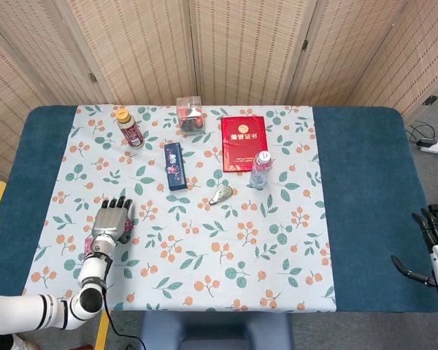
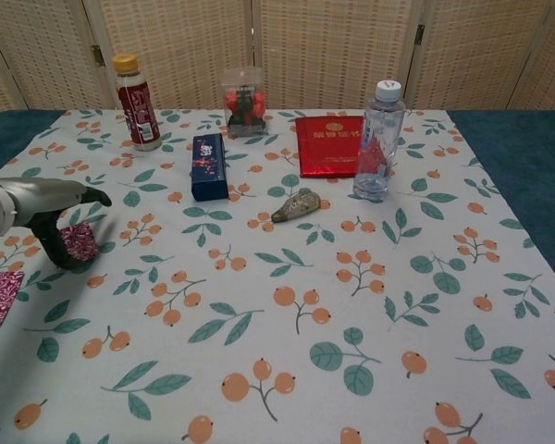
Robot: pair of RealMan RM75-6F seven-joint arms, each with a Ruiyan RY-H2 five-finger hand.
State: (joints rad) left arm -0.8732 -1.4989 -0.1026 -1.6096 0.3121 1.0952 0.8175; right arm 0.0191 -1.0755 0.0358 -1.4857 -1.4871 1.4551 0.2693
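Near the desk's left edge, left robot hand (image 2: pixel 46 208) arches open-fingered over patterned pink packet (image 2: pixel 77 242); best lower straight, pinch opposite edges; right robot hand (image 1: pixel 432 251) idle, open

The left hand (image 1: pixel 111 219) hovers palm down just above the tabletop (image 1: pixel 365 182), fingers spread over a small pink patterned packet (image 1: pixel 125 227). A second pink packet (image 1: pixel 90 243) lies just behind its wrist. The right hand (image 1: pixel 436 251) hangs off the tabletop's edge.
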